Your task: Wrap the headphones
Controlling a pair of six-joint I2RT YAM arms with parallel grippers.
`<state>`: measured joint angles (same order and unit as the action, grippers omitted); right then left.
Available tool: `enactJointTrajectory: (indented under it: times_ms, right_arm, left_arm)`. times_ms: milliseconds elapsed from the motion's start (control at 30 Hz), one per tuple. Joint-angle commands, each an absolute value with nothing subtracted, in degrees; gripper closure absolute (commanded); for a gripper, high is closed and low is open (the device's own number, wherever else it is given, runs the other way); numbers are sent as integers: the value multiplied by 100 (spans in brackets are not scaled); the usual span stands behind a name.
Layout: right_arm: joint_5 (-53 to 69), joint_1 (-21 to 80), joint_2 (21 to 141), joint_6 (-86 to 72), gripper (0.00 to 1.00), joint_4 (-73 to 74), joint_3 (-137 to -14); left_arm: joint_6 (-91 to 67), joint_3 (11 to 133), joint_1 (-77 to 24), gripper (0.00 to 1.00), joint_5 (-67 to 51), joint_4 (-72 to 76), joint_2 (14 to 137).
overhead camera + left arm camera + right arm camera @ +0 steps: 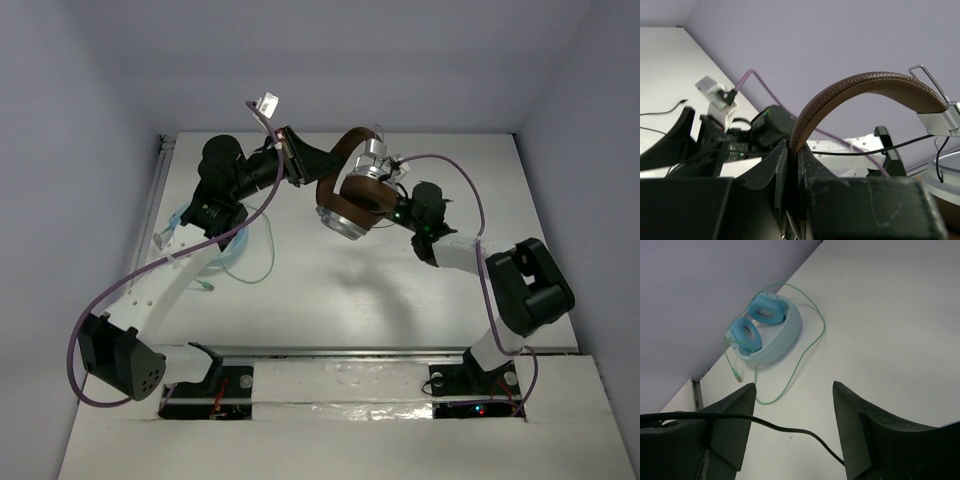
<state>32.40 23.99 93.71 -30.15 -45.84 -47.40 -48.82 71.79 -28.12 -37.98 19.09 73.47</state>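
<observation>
left gripper (pixel 296 160), seen from above, is clamped on the brown headband (pixel 335 160) of the headphones (pixel 355 205), holding them up off the table (pixel 400 300) between the two arms. right gripper (pixel 396 212) sits just beside the lower ear cup. light-blue headphones (pixel 190 215) lie partly hidden under the left arm.

from the left wrist, the closed fingers (pixel 777 167) pinch the middle of the headband (pixel 865 85). it arches up and right to a silver ear cup (pixel 945 175), with the thin dark cable (pixel 900 147) strung below it.

from the right wrist, the right gripper (pixel 792 390) stands wide open and holds nothing. the dark cable (pixel 790 430) crosses loosely between its fingers. beyond them, the light-blue headphones (pixel 765 330) and their green cable (pixel 805 355) rest on the table (pixel 890 315).
</observation>
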Motion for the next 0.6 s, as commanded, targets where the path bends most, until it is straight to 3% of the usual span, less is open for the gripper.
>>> enactJointTrajectory:
  times_ms: [0, 67, 100, 167, 200, 233, 300, 567]
  right_arm:
    - [3366, 2479, 9544, -3365, 33, -5720, -4571]
    - [3366, 2531, 9580, -3489, 41, -5985, -4492]
    - [3323, 2610, 9528, -3550, 55, -6038, -4352]
    - [3052, 2724, 9405, -3542, 72, -6021, -4184]
    - [2945, 2838, 9326, -3516, 89, -5925, -4097]
    - [2814, 2900, 9169, -3516, 94, -5584, -4078]
    - [2366, 3040, 9018, -3524, 100, -5161, -4087]
    - [917, 3856, 8202, -3832, 100, -2981, -4087]
  left_arm:
    - [-5308, 7445, -2830, 100, -3561, 2645, 7075]
    - [-5344, 7410, -2830, 100, -3367, 2645, 7075]
    - [-5344, 7392, -2830, 100, -3079, 2672, 7066]
    - [-5370, 7304, -2830, 100, -2674, 2724, 7040]
    - [-5361, 7278, -2830, 100, -2159, 2786, 7049]
    - [-5335, 7260, -2830, 100, -1831, 2760, 7049]
    - [-5238, 7190, -2830, 100, -963, 2751, 7040]
    - [-5072, 6426, -2830, 100, 1185, 2883, 6961]
